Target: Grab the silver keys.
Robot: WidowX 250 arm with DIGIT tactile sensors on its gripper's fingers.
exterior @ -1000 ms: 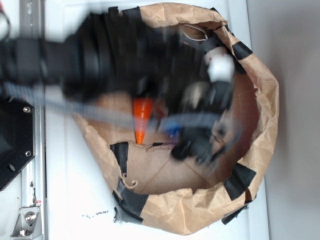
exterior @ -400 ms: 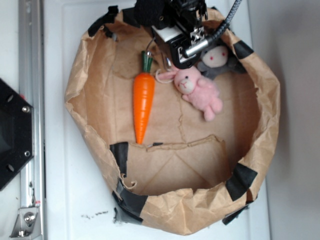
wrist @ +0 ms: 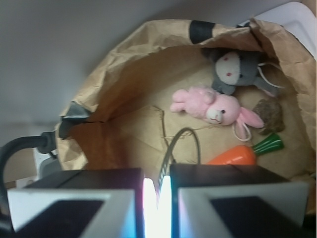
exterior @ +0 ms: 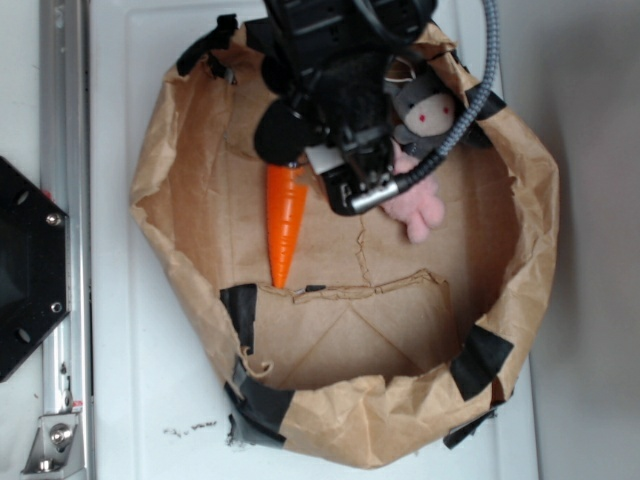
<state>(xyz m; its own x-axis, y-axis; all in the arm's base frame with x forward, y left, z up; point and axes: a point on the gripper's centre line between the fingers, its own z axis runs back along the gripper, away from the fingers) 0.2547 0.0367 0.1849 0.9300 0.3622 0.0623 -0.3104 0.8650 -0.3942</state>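
Note:
In the wrist view a small brown, fuzzy thing lies on the bag floor. It sits beside the carrot's green top, with a thin pale ring by the pink bunny's ear. In the exterior view the keys are hidden under the arm. My gripper (exterior: 350,200) (wrist: 157,198) hovers over the bag, above the carrot's top and the pink bunny. Its jaws stand almost together with only a thin bright slit between them and the silver keys held, their wire ring looping out.
A brown paper bag (exterior: 530,200) (wrist: 124,54) with black tape patches holds everything. Inside lie an orange carrot (exterior: 285,225) (wrist: 233,157), a pink bunny (exterior: 420,208) (wrist: 208,105) and a grey bunny (exterior: 425,112) (wrist: 232,69). A grey cable (exterior: 470,105) loops off the arm.
A second ago the arm was a blur across the bag. It then stood at the bag's far rim, and has now risen and shifted over the carrot's top and the pink bunny, hiding them.

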